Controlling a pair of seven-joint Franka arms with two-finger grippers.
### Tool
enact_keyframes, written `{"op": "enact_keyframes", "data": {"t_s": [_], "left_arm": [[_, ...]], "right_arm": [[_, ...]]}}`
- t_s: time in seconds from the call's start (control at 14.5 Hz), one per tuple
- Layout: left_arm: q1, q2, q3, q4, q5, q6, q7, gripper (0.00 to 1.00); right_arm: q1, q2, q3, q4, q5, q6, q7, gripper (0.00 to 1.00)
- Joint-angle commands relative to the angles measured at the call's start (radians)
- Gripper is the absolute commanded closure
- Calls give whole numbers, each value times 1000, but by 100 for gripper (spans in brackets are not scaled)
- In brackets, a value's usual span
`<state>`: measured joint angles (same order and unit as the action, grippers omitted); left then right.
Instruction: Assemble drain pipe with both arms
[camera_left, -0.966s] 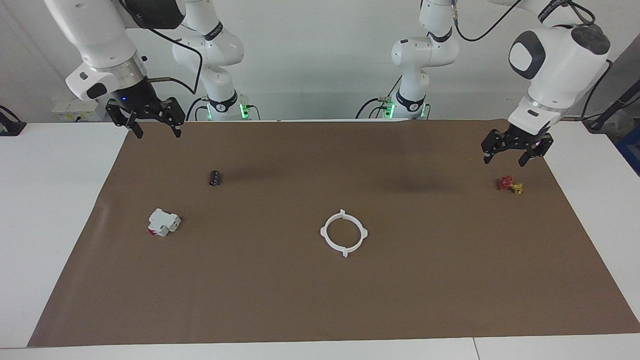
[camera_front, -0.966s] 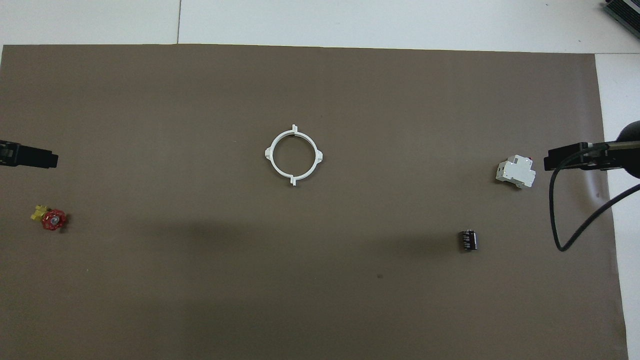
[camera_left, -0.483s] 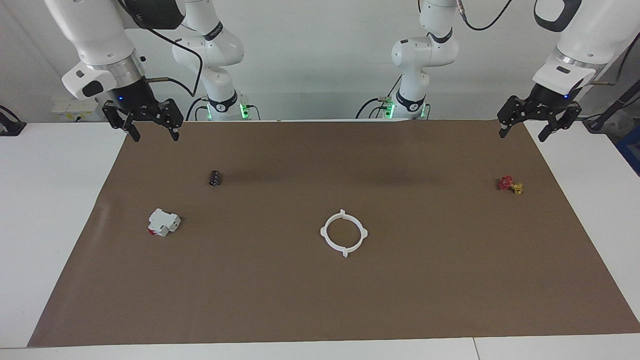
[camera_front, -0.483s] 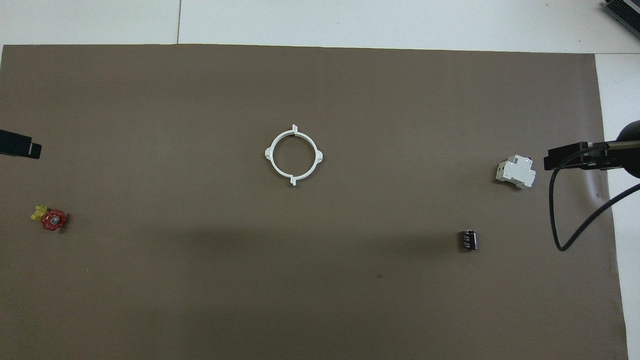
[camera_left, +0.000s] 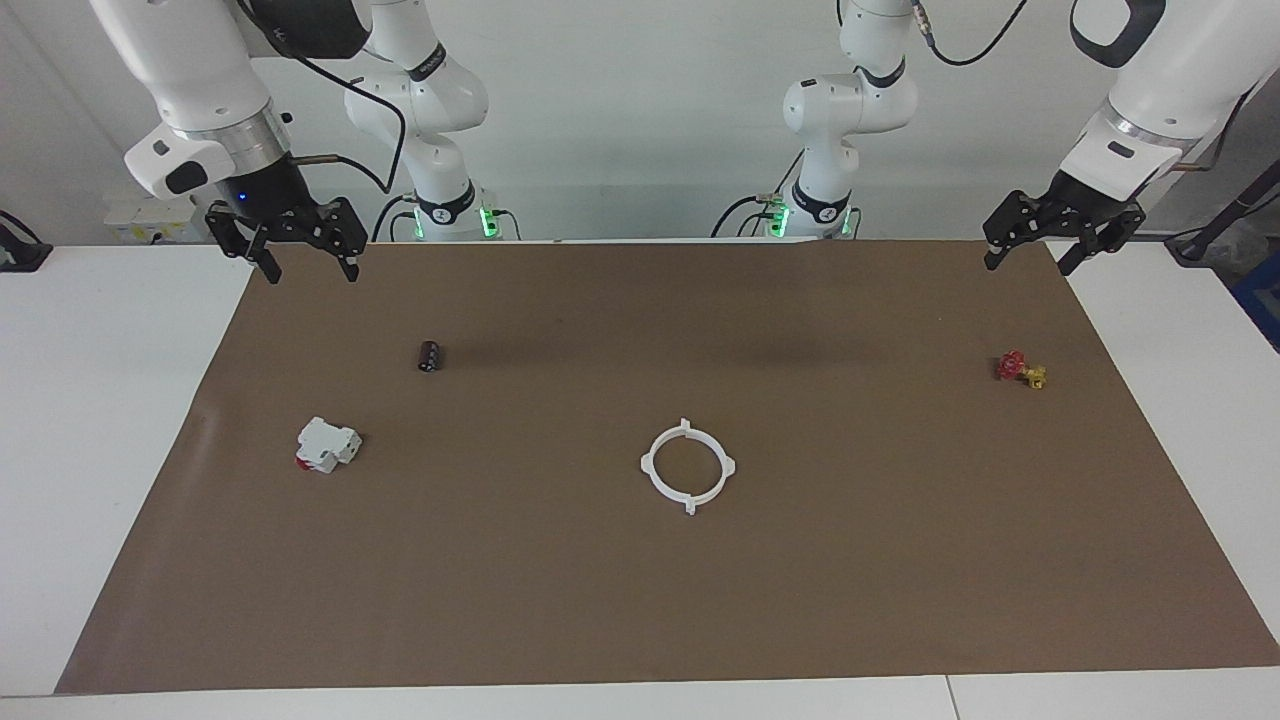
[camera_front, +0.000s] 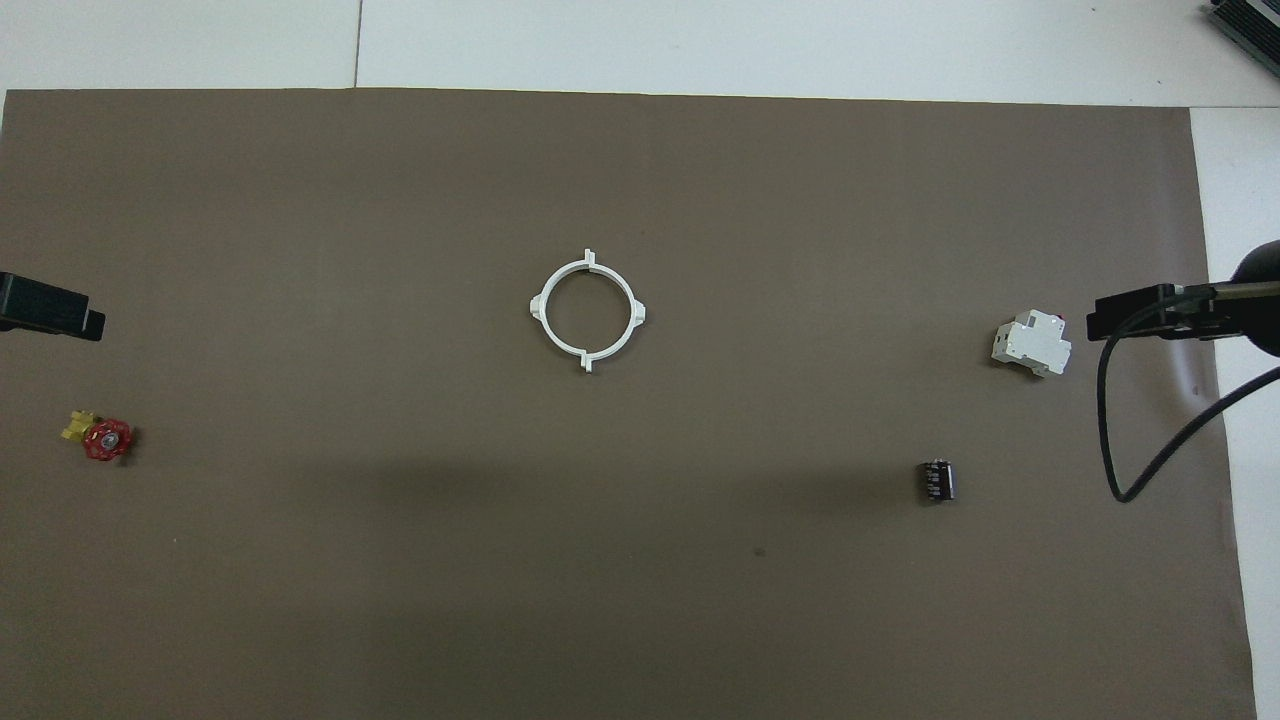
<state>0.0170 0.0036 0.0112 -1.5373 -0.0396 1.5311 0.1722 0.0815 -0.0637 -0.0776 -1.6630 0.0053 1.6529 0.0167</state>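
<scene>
Moved since earlier: left gripper (camera_left: 1031, 248) is higher and nearer the mat's upper right corner in the facing view than a second ago, when it showed just above the red and yellow valve (camera_left: 1020, 369) in that view; right gripper (camera_left: 306, 253) has barely shifted; nothing on the mat has moved.
Left gripper jaws: spread apart, holding nothing, up in the air over the mat's corner at the robots' edge.
Right gripper jaws: spread apart, empty, over the mat's upper left corner in the facing view.
Drain pipe (camera_left: 688, 465): one closed white ring with four tabs, flat on the brown mat (camera_left: 640, 600) near the middle of both frames, well apart from both grippers.
Open room: bare mat all round the ring; lowest quarter of the facing view holds nothing.
Mat edges: straight, with white table (camera_left: 100, 450) showing on every side but the robots'.
White block with red end (camera_left: 326, 444): left of centre in the facing view.
Small dark cylinder (camera_left: 429, 356): above that block in the frame, nearer the robots.
Valve: right side of the facing view, near the mat's edge.
Writing: none readable.
</scene>
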Motion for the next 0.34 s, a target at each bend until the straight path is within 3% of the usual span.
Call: {"op": "enact_keyframes", "data": {"t_s": [0.0, 0.28], "left_arm": [[-9, -30, 9, -32, -10, 15, -11, 0], [-23, -30, 7, -32, 24, 15, -26, 0]], "right_arm": [[0, -5, 2, -11, -1, 11, 5, 3], [0, -5, 2, -12, -1, 8, 3, 3]]}}
